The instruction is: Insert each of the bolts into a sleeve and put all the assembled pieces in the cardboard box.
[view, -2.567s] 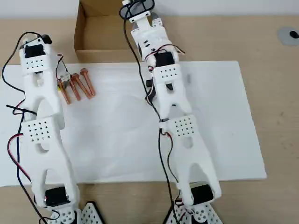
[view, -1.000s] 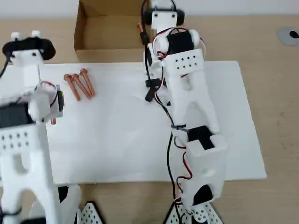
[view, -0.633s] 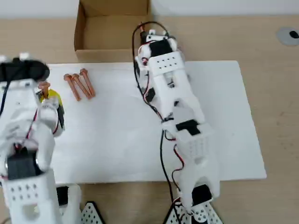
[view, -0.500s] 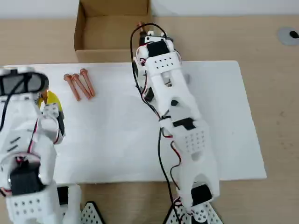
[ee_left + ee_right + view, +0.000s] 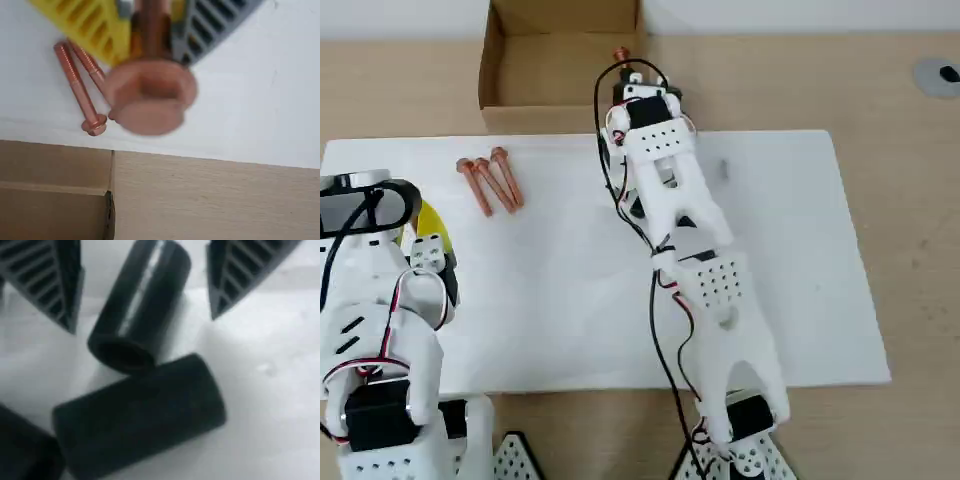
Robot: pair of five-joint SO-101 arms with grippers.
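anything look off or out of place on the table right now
Nothing spilled or damaged. One odd spot: a copper bolt head shows at the right side of the cardboard box; whether it lies flat or leans on the wall cannot be told. The three loose bolts lie neatly side by side on the white mat.

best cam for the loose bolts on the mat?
High view: all three loose bolts lie unobstructed on the white mat. Left wrist view catches two, partly behind the held bolt. Right wrist view looks at black sleeves instead.
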